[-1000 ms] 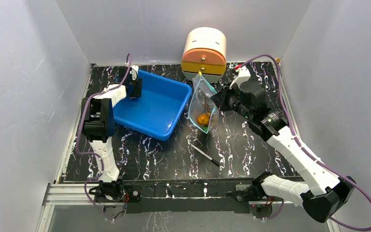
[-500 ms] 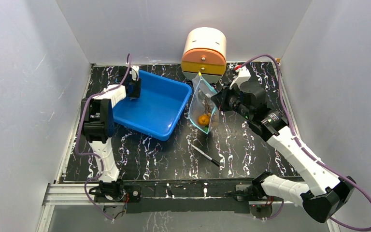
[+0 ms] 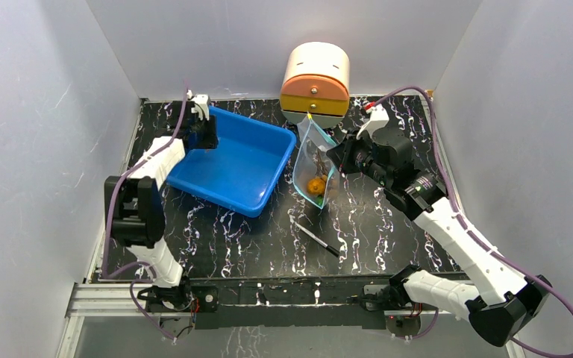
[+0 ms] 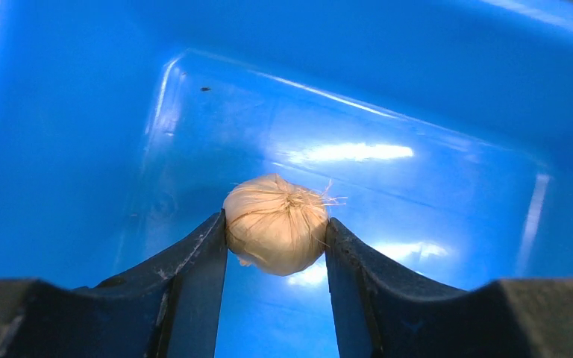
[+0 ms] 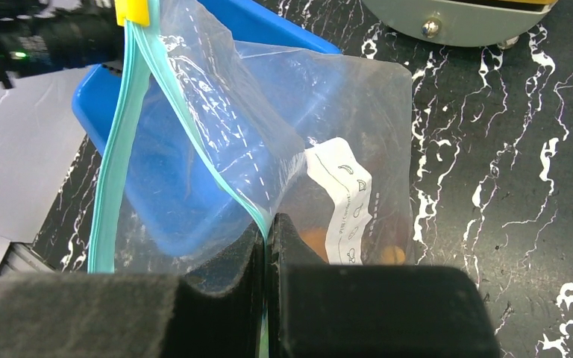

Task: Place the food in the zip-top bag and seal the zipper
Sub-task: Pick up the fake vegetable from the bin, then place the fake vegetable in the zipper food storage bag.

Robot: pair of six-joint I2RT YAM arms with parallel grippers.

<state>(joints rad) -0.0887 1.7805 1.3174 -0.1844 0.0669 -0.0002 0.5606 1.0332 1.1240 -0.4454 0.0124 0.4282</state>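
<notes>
My left gripper (image 4: pixel 276 231) is shut on a tan garlic-like toy lump (image 4: pixel 276 222) over the floor of the blue tray (image 4: pixel 418 112). From above this gripper (image 3: pixel 203 138) sits at the tray's far left corner. My right gripper (image 5: pixel 267 227) is shut on the teal zipper strip (image 5: pixel 186 123) of the clear zip-top bag (image 5: pixel 328 97), which hangs open with its white label (image 5: pixel 343 201) showing. The bag (image 3: pixel 315 156) holds an orange piece (image 3: pixel 315 185) and brown pieces at its bottom. A yellow slider (image 5: pixel 132 10) sits at the zipper's top end.
The blue tray (image 3: pixel 257 190) stands left of the bag. A round orange-and-cream container (image 3: pixel 315 78) stands at the back behind the bag. A thin white pen with a black end (image 3: pixel 316 239) lies on the black marbled table nearer the front. White walls enclose both sides.
My left gripper has risen, lifting the lump off the tray's floor. The right gripper and the bag have barely moved.
</notes>
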